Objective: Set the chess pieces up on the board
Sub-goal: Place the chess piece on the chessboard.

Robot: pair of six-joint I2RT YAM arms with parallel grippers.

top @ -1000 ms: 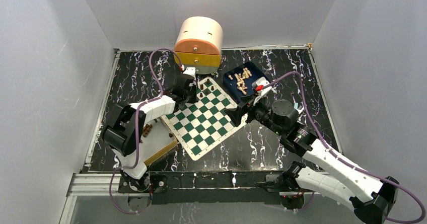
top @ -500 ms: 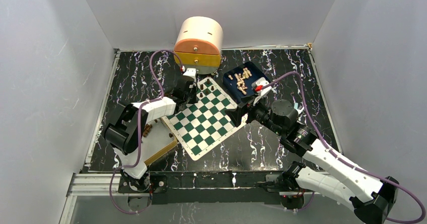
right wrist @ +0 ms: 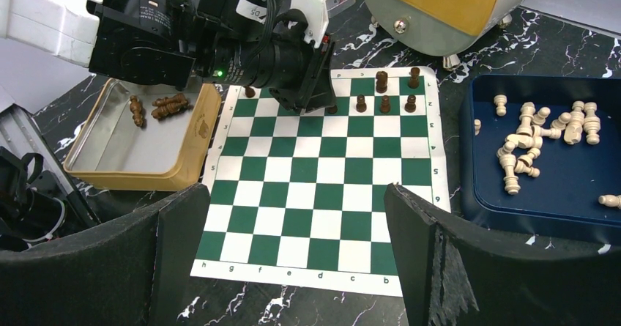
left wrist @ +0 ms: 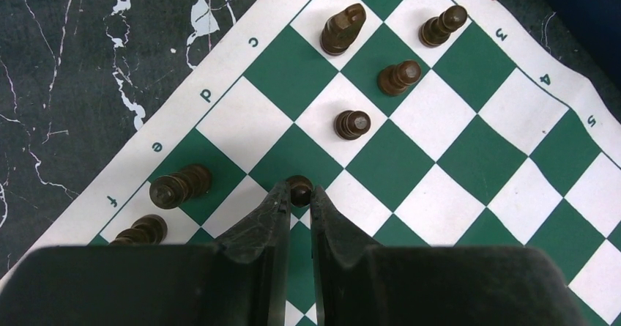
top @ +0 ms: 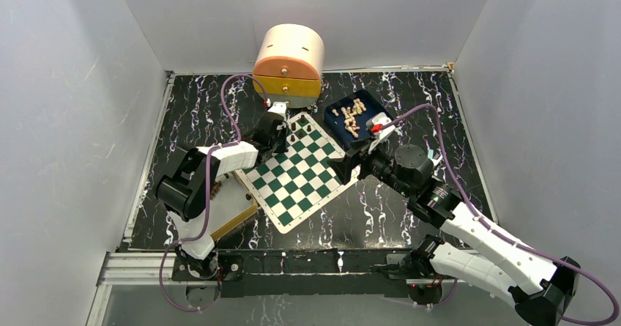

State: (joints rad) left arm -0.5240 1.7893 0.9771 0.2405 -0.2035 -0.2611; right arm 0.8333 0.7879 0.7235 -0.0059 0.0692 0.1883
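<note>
Left claw [left wrist: 298, 196] we log as pinching a dark pawn [left wrist: 299, 187] on the board [left wrist: 454, 194] among other dark chess pieces [left wrist: 352, 124]; right claw [right wrist: 296, 220] spread wide at the board's right edge.

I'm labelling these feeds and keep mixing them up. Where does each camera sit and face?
Top external: fixed high behind the arm bases, looking down at the green-and-white chessboard; the left arm and right arm show.
Left wrist: on the left arm, looking down at the board's lettered edge; left hand shut on a dark brown wooden pawn.
Right wrist: on the right arm, looking low across the board toward the left arm; open right hand frames the bottom.
Shared: both wrist views show the board and its dark pieces.
</note>
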